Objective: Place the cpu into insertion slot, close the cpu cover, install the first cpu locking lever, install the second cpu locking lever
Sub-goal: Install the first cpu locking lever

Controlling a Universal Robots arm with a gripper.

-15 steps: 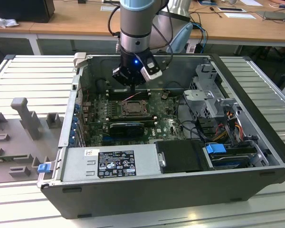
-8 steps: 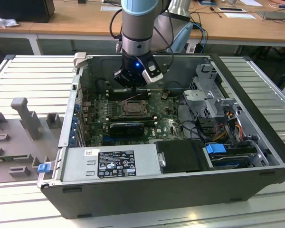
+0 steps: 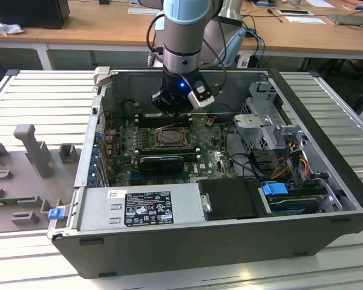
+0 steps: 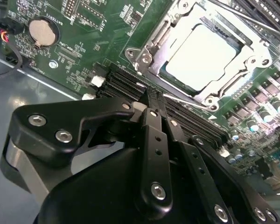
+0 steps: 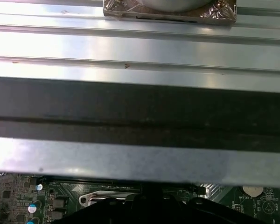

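**Gripper closed beside the socket, cpu seated under the cover**

In the exterior view, an open computer case [image 3: 327, 181] is seen lying on a ribbed metal table [image 3: 42, 90]. The arm [image 3: 184, 36] reaches down from the upper middle of the frame, and its gripper [image 3: 172, 107] is held low over the green board [image 3: 212, 158], just above the slot [image 3: 169, 138] near the frame's centre. A black drive cage [image 3: 233, 198] and a labelled silver power unit [image 3: 139, 206] are seen along the lower part of the case. A grey fixture [image 3: 30, 145] is placed on the table at the left of the frame.

In the second wrist view, the gripper [image 4: 155, 97] fills the lower half of the frame; its black fingers [image 4: 153, 126] are pressed together and nothing is held between them. Their tips are set close to a thin metal lever [image 4: 186, 100] that runs along the slot's near edge, though contact cannot be judged. The cpu [image 4: 203, 56] is seen in the upper right, seated flat in the slot [image 4: 144, 58], with the cover [image 4: 252, 49] lying down around it. A coin battery [image 4: 41, 31] is seen at upper left.

In the first wrist view, the case wall [image 5: 140, 112] crosses the middle of the frame, with table ribs [image 5: 140, 46] above it. A strip of board [image 5: 18, 198] and part of the slot frame [image 5: 107, 199] are seen along the bottom.
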